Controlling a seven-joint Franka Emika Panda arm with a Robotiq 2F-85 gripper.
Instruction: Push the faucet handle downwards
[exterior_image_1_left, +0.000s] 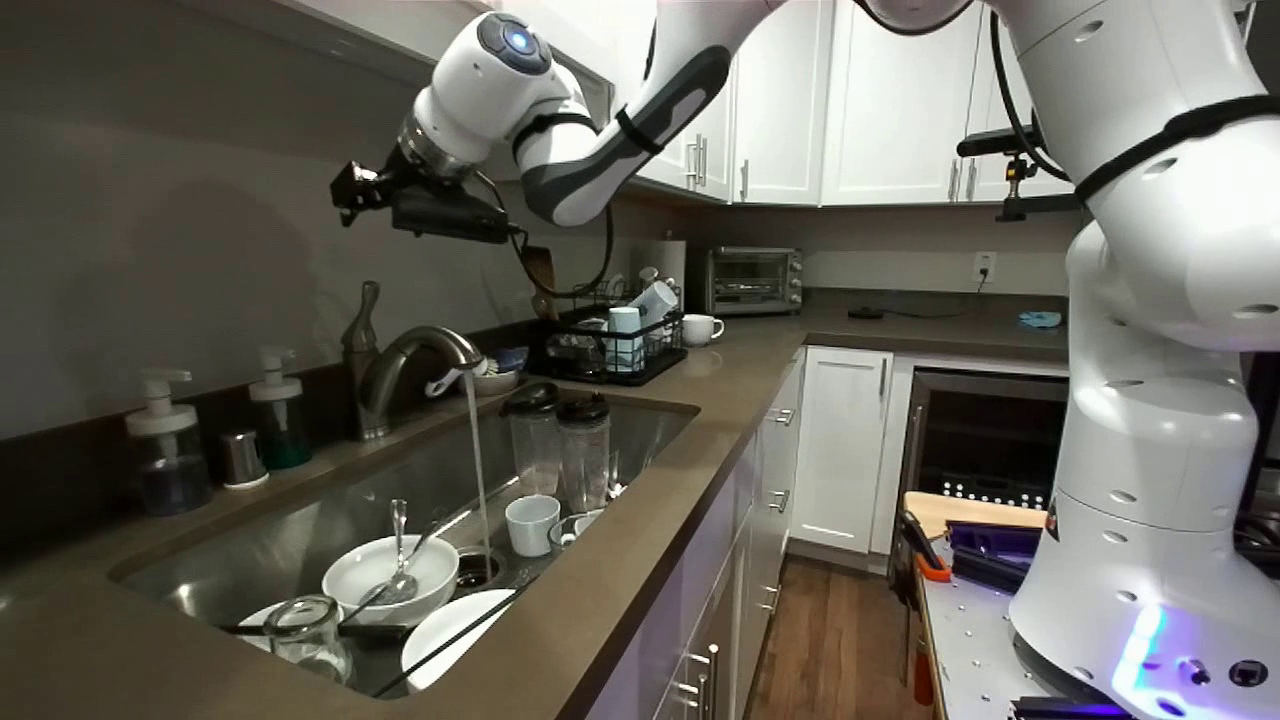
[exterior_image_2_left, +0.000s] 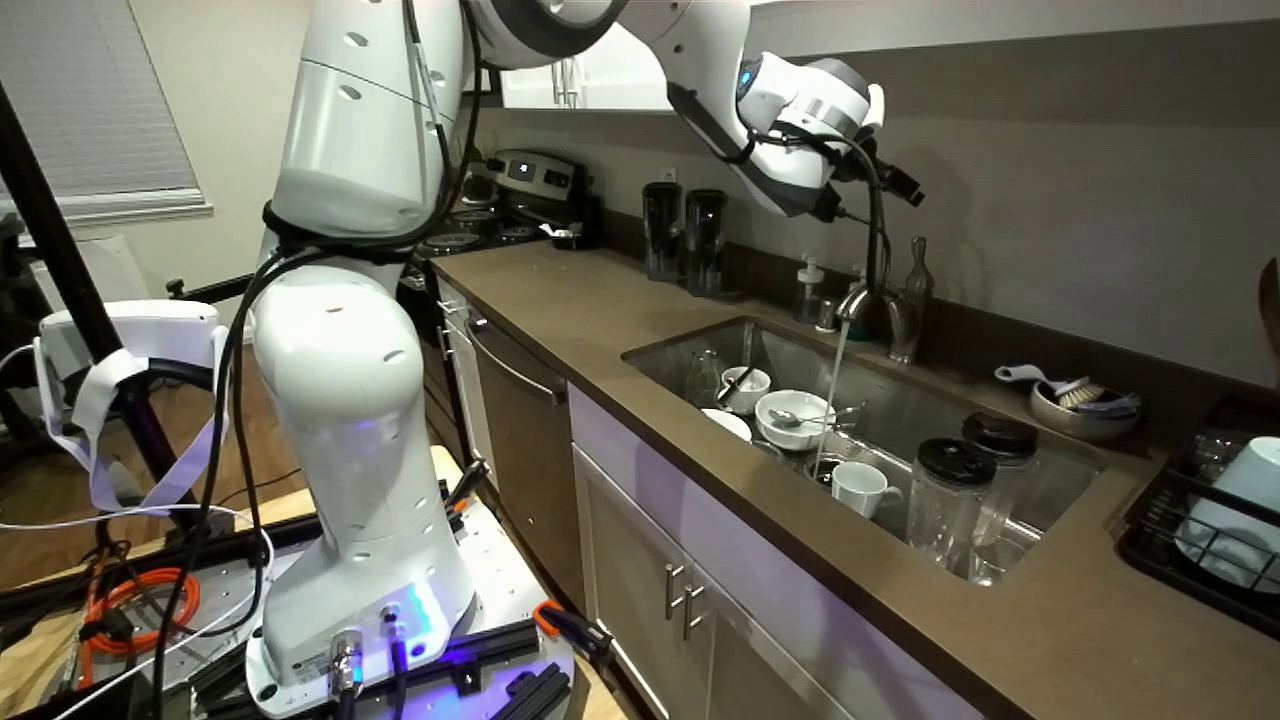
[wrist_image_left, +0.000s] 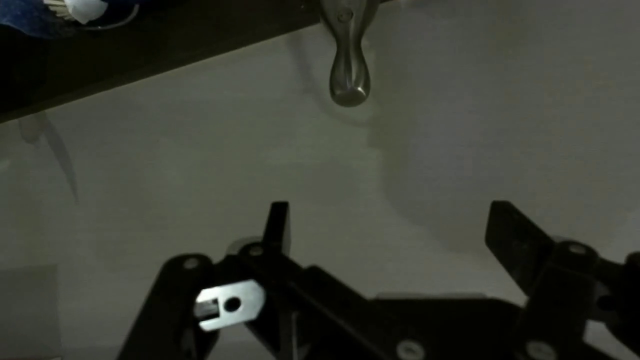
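The faucet handle (exterior_image_1_left: 362, 315) is a slim metal lever standing up at the back of the arched faucet (exterior_image_1_left: 405, 362), its tip raised; it also shows in an exterior view as the handle (exterior_image_2_left: 918, 268). Water runs from the spout into the sink. In the wrist view the handle (wrist_image_left: 350, 75) hangs in from the top edge, ahead of the fingertips and apart from them. My gripper (wrist_image_left: 390, 215) is open, its fingers wide apart with nothing between them. Both exterior views have the gripper (exterior_image_1_left: 345, 195) up near the wall, higher than the handle and not touching it.
The sink (exterior_image_1_left: 640, 425) holds bowls, a mug, a glass and two lidded blender cups. Soap bottles (exterior_image_1_left: 168, 445) stand beside the faucet. A bowl with a brush (exterior_image_2_left: 1085, 410) and a dish rack (exterior_image_1_left: 610, 345) sit past it. The wall (wrist_image_left: 200, 165) lies behind.
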